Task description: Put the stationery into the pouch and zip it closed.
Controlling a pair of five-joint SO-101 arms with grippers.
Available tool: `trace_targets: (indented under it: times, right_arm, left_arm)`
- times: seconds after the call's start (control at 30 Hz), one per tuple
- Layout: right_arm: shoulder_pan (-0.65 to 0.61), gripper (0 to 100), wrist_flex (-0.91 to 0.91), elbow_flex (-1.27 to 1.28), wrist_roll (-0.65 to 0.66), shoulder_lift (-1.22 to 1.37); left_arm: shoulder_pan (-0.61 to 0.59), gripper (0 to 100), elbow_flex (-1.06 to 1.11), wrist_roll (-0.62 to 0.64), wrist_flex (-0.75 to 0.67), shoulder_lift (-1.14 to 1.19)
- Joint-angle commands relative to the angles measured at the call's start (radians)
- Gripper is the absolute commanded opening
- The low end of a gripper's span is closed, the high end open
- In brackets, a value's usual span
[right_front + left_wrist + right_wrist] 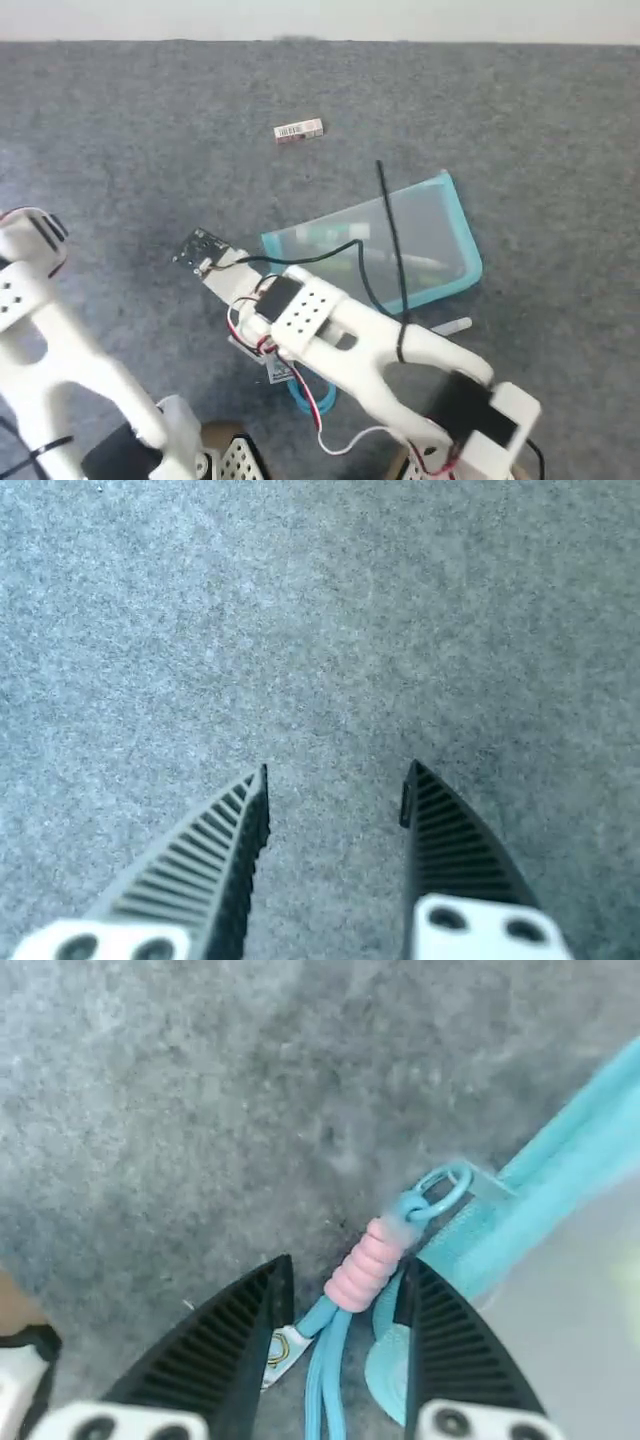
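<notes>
Right wrist view: R end effector [348,1260] apart round pink pull [362,1265], pouch [540,1195] edge cropped.

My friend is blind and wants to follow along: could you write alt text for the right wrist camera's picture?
The right gripper, open, straddles a pink zipper pull strung on a light blue cord, tied to a ring at the corner of the turquoise pouch. Everything lies on a grey felt-like table.
</notes>
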Motion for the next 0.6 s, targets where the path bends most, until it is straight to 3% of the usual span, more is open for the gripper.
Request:
trace_targets:
  times: [0.0,0.57]
  right_arm:
    - [-0.005,16.6,-0.024,-0.054,-0.015,0.024]
    - [0.015,16.7,-0.005,-0.144,-0.077,0.206]
  left_arm:
    - [0.006,21,-0.050,0.017,-0.026,-0.006]
    - [0.008,21,-0.050,0.017,-0.026,-0.006]
